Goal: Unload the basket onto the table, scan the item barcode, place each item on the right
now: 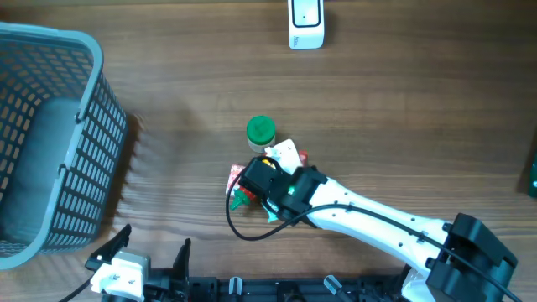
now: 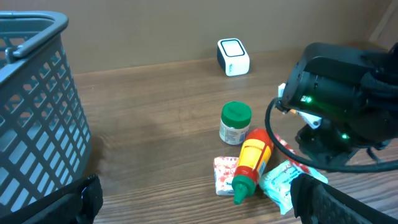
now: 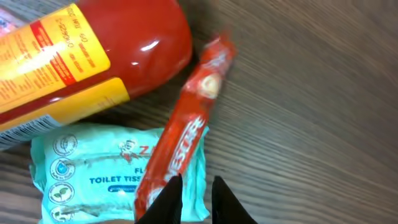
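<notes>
Taken as the item: red stick packet [image 3: 186,124], just beside the round base end of the ketchup bottle [image 3: 81,56], lower half across the tissue pack [image 3: 87,174] that sits against the bottle's label side; long axis slanting away from the right gripper [image 3: 196,198], near end just left of its fingertips; pressed nearly together there, only a slit between, nothing seen inside it; cannot tell whether pinching the packet's end. Looks like a grasp step, scan not yet done; calls for a small shift left, across the short axis. Right arm over the bottle, far nearer; left gripper [image 1: 149,252] spread wide, well apart from the bottle; white scanner [image 1: 305,23] well apart from the bottle too, past the green-lidded jar [image 1: 261,130].
</notes>
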Controlling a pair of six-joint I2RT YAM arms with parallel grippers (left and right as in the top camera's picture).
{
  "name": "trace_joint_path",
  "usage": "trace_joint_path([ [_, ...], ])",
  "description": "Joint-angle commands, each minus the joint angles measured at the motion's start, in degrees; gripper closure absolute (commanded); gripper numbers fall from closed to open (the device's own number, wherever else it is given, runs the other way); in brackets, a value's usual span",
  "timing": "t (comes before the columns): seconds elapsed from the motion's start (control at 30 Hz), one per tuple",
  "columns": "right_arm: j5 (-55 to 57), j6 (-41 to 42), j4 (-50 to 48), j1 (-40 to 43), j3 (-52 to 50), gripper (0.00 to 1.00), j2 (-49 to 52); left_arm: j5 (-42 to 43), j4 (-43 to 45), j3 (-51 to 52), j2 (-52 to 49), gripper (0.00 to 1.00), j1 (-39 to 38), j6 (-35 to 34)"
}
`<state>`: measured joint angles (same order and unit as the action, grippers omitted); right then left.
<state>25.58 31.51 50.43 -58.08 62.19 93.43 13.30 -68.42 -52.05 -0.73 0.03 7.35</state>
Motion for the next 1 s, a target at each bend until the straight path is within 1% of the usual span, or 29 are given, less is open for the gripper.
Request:
trace_joint_path([
  [0.0, -0.1, -3.1, -2.9, -0.1, -2.6, 0.83, 0.1, -0.1, 0.2, 0.1, 0.5, 0.0, -0.3, -0.3],
  [0.07, -1.0, -2.7, -3.3, -0.1, -2.8, 0.9, 0.1, -0.1, 0.2, 0.1, 0.5, 0.0, -0.3, -0.3],
  [0.13, -1.5, 6.0, -3.5, 0.3, -2.4, 0.78, 0.1, -0.1, 0.2, 0.1, 0.5, 0.0, -0.3, -0.3],
  [0.17, -1.5, 10.3, -3.0, 0.8, -1.9, 0.67, -0.1, -0.1, 0.2, 0.1, 0.5, 0.0, -0.3, -0.3],
  [0.2, -2.2, 15.2, -1.7, 2.6, -0.9, 0.52, -1.1, -0.1, 0.2, 0.1, 0.5, 0.0, -0.3, -0.3],
  [0.23, -2.8, 16.2, -1.8, 3.7, -0.6, 0.5, -1.6, -0.1, 0.2, 0.1, 0.5, 0.0, -0.3, -0.3],
  [0.27, -3.5, 19.2, -2.2, 5.4, -0.6, 0.49, -2.0, -0.1, 0.2, 0.1, 0.5, 0.0, -0.3, -0.3],
  [0.3, -4.8, 19.8, -2.8, 6.8, -0.6, 0.5, -1.7, -0.1, 0.2, 0.1, 0.5, 0.0, -0.3, -0.3],
  [0.37, -5.2, 18.4, -5.8, 8.4, -0.6, 0.5, 0.7, -0.1, 0.2, 0.1, 0.5, 0.0, -0.3, -0.3],
  [0.43, -7.5, 11.3, -9.9, 8.5, -0.6, 0.49, 3.0, -0.1, 0.2, 0.1, 0.5, 0.0, -0.3, -0.3],
  [0.47, -8.1, 10.7, -10.6, 8.4, -0.6, 0.44, 3.6, -0.1, 0.2, 0.1, 0.5, 0.0, -0.3, -0.3],
  [0.5, -8.1, 13.5, -10.5, 8.8, -0.6, 0.43, 3.6, -0.1, 0.2, 0.1, 0.5, 0.0, -0.3, -0.3],
  [0.53, -9.8, 18.7, -10.8, 10.3, -0.6, 0.45, 3.6, -0.1, 0.2, 0.1, 0.5, 0.0, -0.3, -0.3],
  [0.57, -12.5, 19.9, -11.4, 11.7, -0.6, 0.5, 3.8, -0.1, 0.2, 0.1, 0.5, 0.0, -0.3, -0.3],
  [0.63, -17.2, 19.2, -12.9, 13.2, -0.6, 0.56, 4.3, -0.1, 0.2, 0.1, 0.5, 0.0, -0.3, -0.3],
  [0.7, -17.3, 16.2, -12.8, 12.9, -0.6, 0.59, 4.6, -0.1, 0.2, 0.1, 0.5, 0.0, -0.3, -0.3],
  [0.8, -16.6, 12.3, -12.0, 12.3, -0.6, 0.57, 4.6, -0.1, 0.2, 0.1, 0.5, 0.0, -0.3, -0.3],
  [0.87, -15.8, 7.0, -11.8, 12.2, -0.6, 0.58, 4.6, -0.1, 0.2, 0.1, 0.5, 0.0, -0.3, -0.3],
  [0.9, -14.4, 4.2, -11.5, 11.7, -0.5, 0.55, 4.6, -0.1, 0.2, 0.1, 0.5, 0.0, -0.3, -0.3],
  [0.93, -12.9, 2.6, -10.4, 10.6, -0.2, 0.49, 4.6, -0.1, 0.2, 0.1, 0.5, 0.0, -0.3, -0.3],
  [0.97, -12.3, 2.0, -9.6, 9.8, 0.2, 0.47, 4.6, -0.1, 0.2, 0.1, 0.5, 0.0, -0.3, -0.3],
])
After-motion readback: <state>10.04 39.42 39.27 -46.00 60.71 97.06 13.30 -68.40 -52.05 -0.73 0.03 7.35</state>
